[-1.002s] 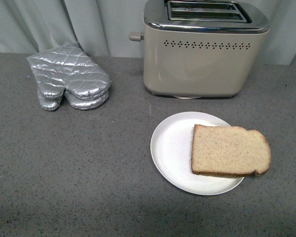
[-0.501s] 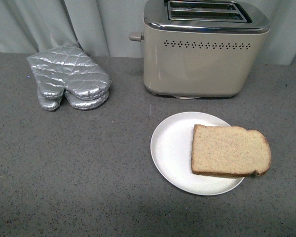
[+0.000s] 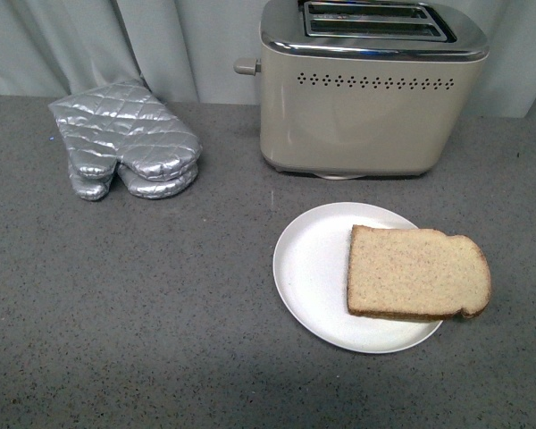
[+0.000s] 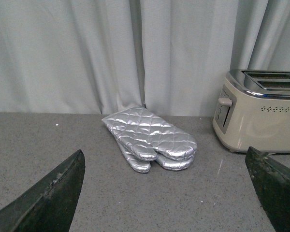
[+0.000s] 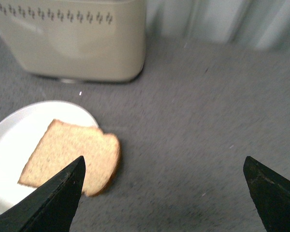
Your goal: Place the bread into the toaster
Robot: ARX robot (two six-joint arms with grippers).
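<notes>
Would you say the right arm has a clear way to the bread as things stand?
Probably yes. The right claw is open, and the bread lies flat and uncovered on the plate, its rounded end overhanging the rim. The toaster stands apart behind it.

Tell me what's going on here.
Nothing is being handled at the moment. The bread lies on the white plate in front of the toaster, its rounded end overhanging the rim. The left gripper and right gripper both hang above the counter, jaws spread wide and empty. Silver oven mitts sit left of the toaster.
</notes>
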